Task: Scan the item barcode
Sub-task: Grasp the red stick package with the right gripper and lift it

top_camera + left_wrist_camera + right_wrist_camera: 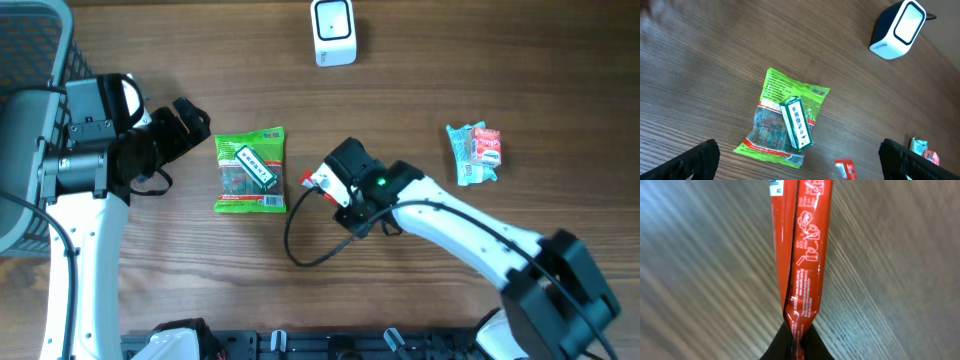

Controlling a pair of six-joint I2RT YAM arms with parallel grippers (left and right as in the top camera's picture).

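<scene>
A red packet [801, 245] hangs pinched at one end between the fingers of my right gripper [796, 341], which is shut on it just above the wooden table. From overhead, the right gripper [318, 184] sits mid-table with the red packet [311, 181] at its tip. The white barcode scanner [333, 32] stands at the far edge, well beyond it. My left gripper [192, 122] is open with nothing in it, just left of a green snack bag [250, 171]. In the left wrist view the green bag [785, 120] lies ahead of the open left gripper [799, 152], and the scanner [897, 29] is at top right.
A blue and red packet [475, 152] lies at the right. A grey mesh basket [30, 45] fills the far left corner. A black cable [300, 245] runs over the right arm and loops out from its gripper. In the left wrist view the red packet [846, 169] shows at the bottom.
</scene>
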